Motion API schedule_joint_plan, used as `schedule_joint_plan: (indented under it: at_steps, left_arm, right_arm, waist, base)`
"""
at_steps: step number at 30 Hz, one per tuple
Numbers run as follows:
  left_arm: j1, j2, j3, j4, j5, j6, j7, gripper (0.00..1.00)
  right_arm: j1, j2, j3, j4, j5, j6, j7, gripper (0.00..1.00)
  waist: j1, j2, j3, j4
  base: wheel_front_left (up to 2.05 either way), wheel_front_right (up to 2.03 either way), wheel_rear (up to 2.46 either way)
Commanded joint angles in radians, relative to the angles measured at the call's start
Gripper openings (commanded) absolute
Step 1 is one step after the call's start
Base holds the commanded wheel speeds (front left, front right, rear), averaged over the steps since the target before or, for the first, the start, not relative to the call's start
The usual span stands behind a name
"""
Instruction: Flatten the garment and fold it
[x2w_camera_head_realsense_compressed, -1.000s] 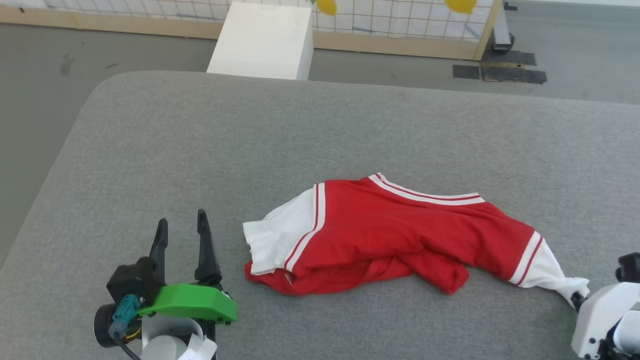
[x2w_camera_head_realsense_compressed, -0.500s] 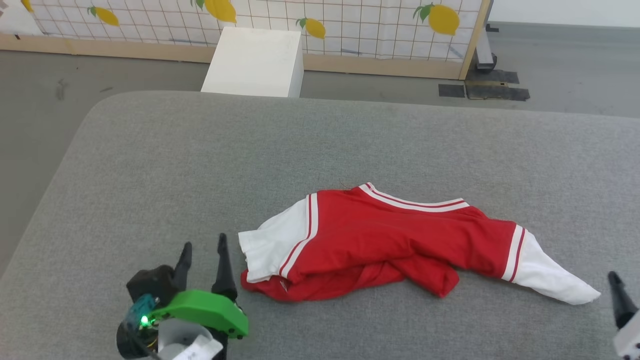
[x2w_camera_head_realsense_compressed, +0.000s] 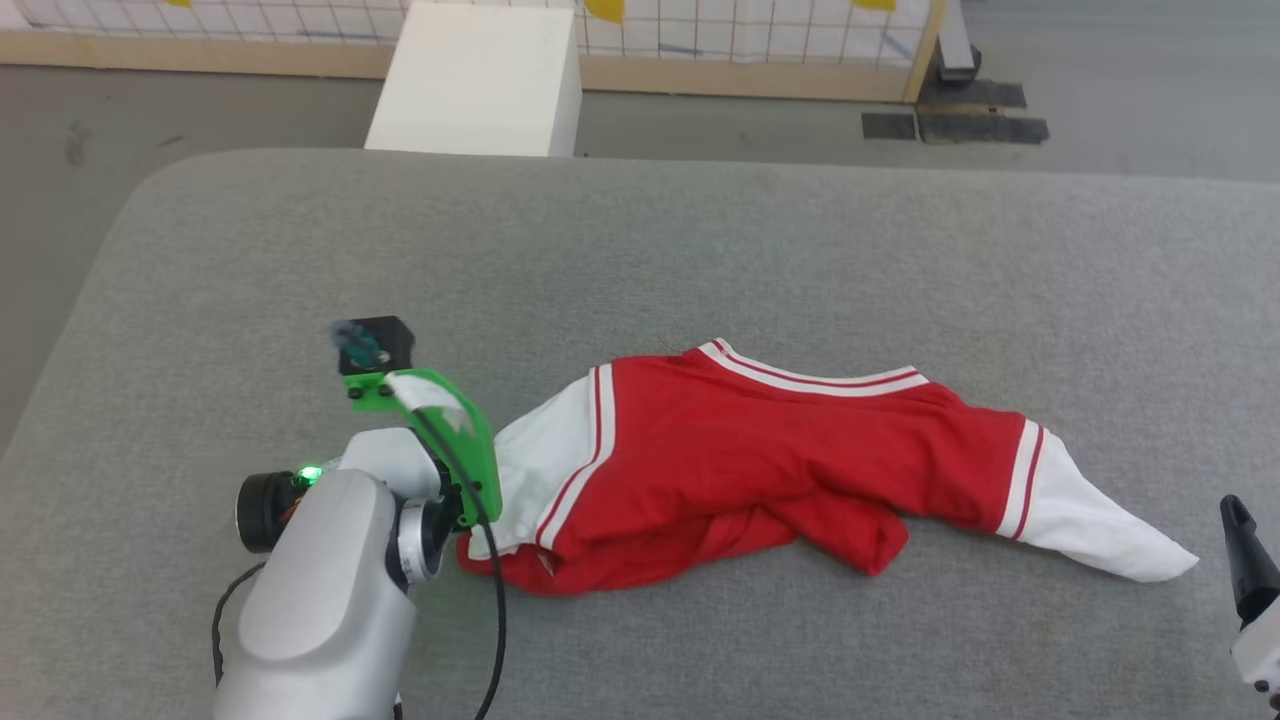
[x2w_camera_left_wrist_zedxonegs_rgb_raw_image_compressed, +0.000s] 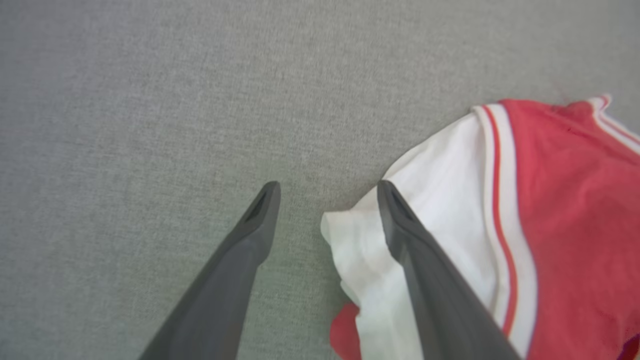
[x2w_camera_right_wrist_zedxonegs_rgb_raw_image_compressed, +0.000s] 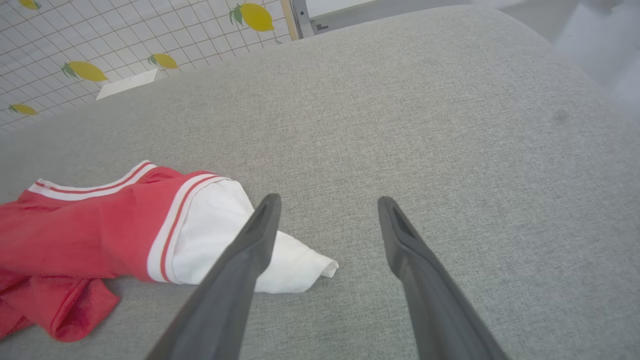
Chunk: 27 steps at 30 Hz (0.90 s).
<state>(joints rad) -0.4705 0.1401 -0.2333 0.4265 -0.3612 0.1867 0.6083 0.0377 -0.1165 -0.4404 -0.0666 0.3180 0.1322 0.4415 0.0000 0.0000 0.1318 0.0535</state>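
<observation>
Garment (x2w_camera_head_realsense_compressed: 760, 450) lies crumpled on bench (x2w_camera_head_realsense_compressed: 700, 250); both tools open.
Left tool (x2w_camera_left_wrist_zedxonegs_rgb_raw_image_compressed: 327, 187), fingers spread, straddles one white sleeve's edge, gripping nothing. Right tool (x2w_camera_right_wrist_zedxonegs_rgb_raw_image_compressed: 327, 200), spread and empty, is just beside the other sleeve's tip.

Dark-fingered left end effector (x2w_camera_left_wrist_zedxonegs_rgb_raw_image_compressed: 327, 186), green bracket (x2w_camera_head_realsense_compressed: 455, 430)

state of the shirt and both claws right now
garment: crumpled on the grey surface, neither flat nor folded
left claw: open over the edge of one white sleeve, gripping nothing
right claw: open, empty, beside the tip of the other sleeve
</observation>
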Motion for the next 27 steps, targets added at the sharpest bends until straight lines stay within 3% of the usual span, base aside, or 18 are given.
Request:
schedule_joint_plan:
  at_steps: [1,10,11,12,13,20,24,27]
  left_arm:
    - [-0.018,0.008,-0.018,0.018,0.015,0.005,0.047,1.0]
    - [0.027,-0.014,-0.072,0.095,-0.004,-0.009,0.179,1.0]
    - [0.035,-0.017,-0.075,0.096,-0.01,-0.015,0.182,0.45]
    - [0.042,-0.021,-0.074,0.092,-0.018,-0.021,0.172,0.11]
    - [0.048,-0.024,-0.068,0.088,-0.027,-0.022,0.159,0.0]
    - [0.092,-0.03,0.041,-0.03,-0.092,0.001,-0.042,0.0]
    - [0.15,-0.037,0.103,-0.166,-0.125,0.014,-0.166,0.0]
    - [0.212,-0.045,0.108,-0.256,-0.131,0.024,-0.199,0.0]
  right_arm:
    - [-0.019,0.001,0.003,-0.004,0.006,-0.002,0.003,1.0]
    - [-0.028,-0.003,-0.004,0.001,0.01,-0.002,-0.008,1.0]
    - [-0.029,-0.004,-0.005,0.002,0.011,-0.002,-0.009,1.0]
    - [-0.031,-0.005,-0.006,0.004,0.009,-0.002,-0.011,1.0]
    - [-0.033,-0.004,-0.005,0.005,0.008,-0.002,-0.012,1.0]
    - [-0.037,0.001,0.017,0.014,-0.013,-0.002,-0.013,1.0]
    - [-0.037,-0.032,0.057,0.017,-0.051,-0.002,0.016,1.0]
    - [-0.054,-0.062,0.089,0.029,-0.078,-0.002,0.089,1.0]
  waist:
    - [0.0,0.0,0.028,-0.023]
    - [0.0,0.0,0.063,-0.039]
    - [0.0,0.0,0.064,-0.038]
    - [0.0,0.0,0.066,-0.037]
    - [0.0,0.0,0.067,-0.036]
    - [0.0,0.0,0.055,-0.034]
    - [0.0,0.0,0.049,-0.035]
    - [0.0,0.0,0.052,-0.034]
  base:
    - [0.0,0.0,0.0]
    - [0.0,0.0,0.0]
    - [0.0,0.0,0.0]
    - [0.0,0.0,0.0]
    - [0.0,0.0,0.0]
    - [0.0,0.0,0.0]
    - [0.0,0.0,0.0]
    - [0.0,0.0,0.0]
